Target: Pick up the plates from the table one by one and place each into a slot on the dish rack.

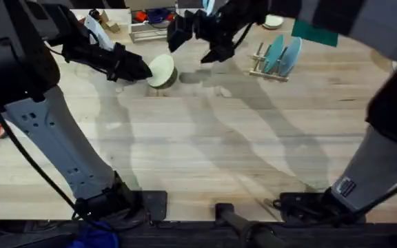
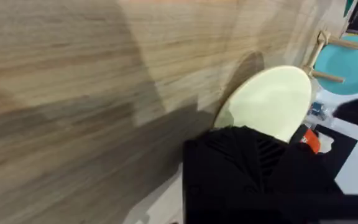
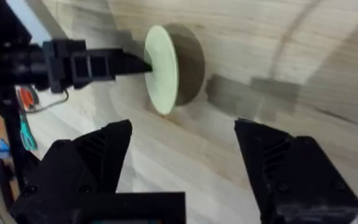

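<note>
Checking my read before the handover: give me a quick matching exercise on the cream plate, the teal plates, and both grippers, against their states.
Things:
1. cream plate
2. teal plates
3. left gripper
4. right gripper

States:
A. open, holding nothing
B. standing in the dish rack
C. held on edge above the table
D. shut on a plate's rim

Pairs: 1-C, 2-B, 3-D, 4-A

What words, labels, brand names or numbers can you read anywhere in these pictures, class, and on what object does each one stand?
None can be read.
The right arm carries a small dark mark near its base, too blurred to read.
The cream plate, teal plates and dish rack are plain.
</note>
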`<state>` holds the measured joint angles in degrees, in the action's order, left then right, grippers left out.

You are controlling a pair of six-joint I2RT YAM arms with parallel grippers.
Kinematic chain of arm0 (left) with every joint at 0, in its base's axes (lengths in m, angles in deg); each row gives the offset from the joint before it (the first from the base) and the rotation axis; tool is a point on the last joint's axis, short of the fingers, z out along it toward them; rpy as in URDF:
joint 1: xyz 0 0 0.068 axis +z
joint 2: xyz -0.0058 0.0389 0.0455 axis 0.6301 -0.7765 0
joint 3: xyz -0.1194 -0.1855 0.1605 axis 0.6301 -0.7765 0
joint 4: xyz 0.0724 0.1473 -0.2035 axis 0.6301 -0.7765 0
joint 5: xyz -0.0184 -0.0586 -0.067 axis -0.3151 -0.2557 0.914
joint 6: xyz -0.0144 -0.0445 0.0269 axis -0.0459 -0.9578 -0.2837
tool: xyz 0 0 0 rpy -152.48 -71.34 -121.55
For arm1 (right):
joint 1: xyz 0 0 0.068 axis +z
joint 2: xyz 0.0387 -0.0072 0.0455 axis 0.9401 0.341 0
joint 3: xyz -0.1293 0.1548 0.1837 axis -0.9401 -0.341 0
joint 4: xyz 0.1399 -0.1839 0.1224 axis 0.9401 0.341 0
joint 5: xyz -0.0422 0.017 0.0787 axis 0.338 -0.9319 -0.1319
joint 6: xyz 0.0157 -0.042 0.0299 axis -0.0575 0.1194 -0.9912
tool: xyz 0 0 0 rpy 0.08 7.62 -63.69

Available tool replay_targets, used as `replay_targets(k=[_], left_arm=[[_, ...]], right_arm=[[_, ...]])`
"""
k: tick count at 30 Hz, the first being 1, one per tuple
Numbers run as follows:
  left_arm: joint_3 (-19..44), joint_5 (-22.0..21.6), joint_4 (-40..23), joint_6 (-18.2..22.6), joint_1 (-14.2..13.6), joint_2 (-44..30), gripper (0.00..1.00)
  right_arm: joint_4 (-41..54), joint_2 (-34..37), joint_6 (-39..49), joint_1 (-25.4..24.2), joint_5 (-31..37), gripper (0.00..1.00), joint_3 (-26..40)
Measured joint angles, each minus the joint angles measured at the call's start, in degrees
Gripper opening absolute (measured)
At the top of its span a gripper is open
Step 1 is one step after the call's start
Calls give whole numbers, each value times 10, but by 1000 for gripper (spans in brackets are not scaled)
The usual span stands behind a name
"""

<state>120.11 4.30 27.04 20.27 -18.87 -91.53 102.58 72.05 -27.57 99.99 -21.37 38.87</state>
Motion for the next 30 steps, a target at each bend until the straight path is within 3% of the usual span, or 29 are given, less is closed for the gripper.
replay_targets(k=[20, 30], left_arm=[[0, 0, 0, 0, 0, 0, 41], [0, 0, 1, 0, 0, 0, 41]], right_arm=[[-158, 107, -60, 71, 0, 995, 0], [-188, 119, -68, 72, -1, 994, 0]])
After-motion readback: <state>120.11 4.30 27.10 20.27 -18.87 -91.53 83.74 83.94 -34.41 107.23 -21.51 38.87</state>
